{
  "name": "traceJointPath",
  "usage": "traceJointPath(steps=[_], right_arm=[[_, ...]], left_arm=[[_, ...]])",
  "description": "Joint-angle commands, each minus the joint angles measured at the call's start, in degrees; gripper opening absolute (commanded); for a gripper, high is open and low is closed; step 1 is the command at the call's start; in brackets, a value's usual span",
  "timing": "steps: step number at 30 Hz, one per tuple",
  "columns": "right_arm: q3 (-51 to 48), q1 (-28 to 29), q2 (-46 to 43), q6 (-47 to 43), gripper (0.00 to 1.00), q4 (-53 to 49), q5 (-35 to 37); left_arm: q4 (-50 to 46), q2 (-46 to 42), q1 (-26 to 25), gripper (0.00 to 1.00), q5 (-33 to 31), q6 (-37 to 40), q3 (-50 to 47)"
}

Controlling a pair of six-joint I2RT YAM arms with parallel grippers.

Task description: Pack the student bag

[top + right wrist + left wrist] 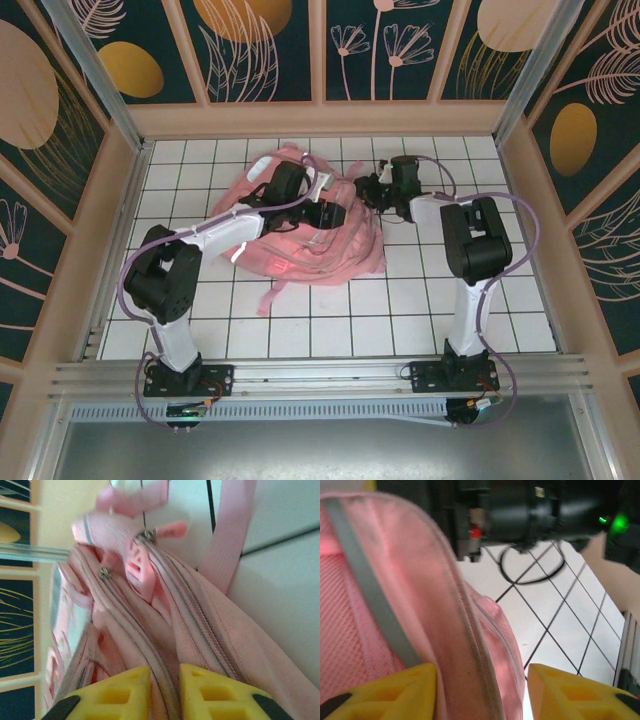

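Both at the student bag [325,255]: left gripper [481,674] spread wide, right gripper [165,674] seemingly pinching a zip [141,640].

One student bag [345,255], two arms [170,280], one tiled table [400,310].

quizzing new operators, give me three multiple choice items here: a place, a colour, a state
1. Where is the bag? A on the tiled table B on a chair C on a wall
2. What colour are the right gripper fingers? A blue B yellow C white
3. The right gripper is: A wide open in air B holding a pen C pinching the bag's zip seam
1A, it lies on tiles; 2B, yellow in the right wrist view; 3C, the seam sits between nearly closed fingers.
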Motion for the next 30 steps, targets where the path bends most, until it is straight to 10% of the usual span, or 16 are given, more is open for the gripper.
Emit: traceJointPath(steps=[1, 10, 21, 25, 30], right_arm=[[-0.59, -3.12, -5.13, -5.58, 0.29, -4.16, -2.17], [-10.03, -6.6, -22.2, -19.23, 0.4, -23.32, 4.95], [-19.63, 2.06, -35.37, -19.16, 0.41, -25.19, 10.67], [-19.48, 4.32, -36.51, -17.68, 0.41, -25.09, 10.31], [-21.63, 6.12, -39.37, -11.23, 0.41, -24.1, 9.88]], left_arm=[[-5.51, -3.25, -1.03, 0.55, 7.19, 11.74, 5.33], [-24.75, -15.02, 1.49, 0.71, -9.8, 59.16, -6.82], [-9.98, -9.26, -1.06, 0.86, -29.53, 76.18, -11.78], [-8.34, -4.4, -1.66, 0.68, -35.16, 83.5, -13.43], [-10.97, -5.69, -1.93, 0.07, -25.91, 75.64, -9.95]])
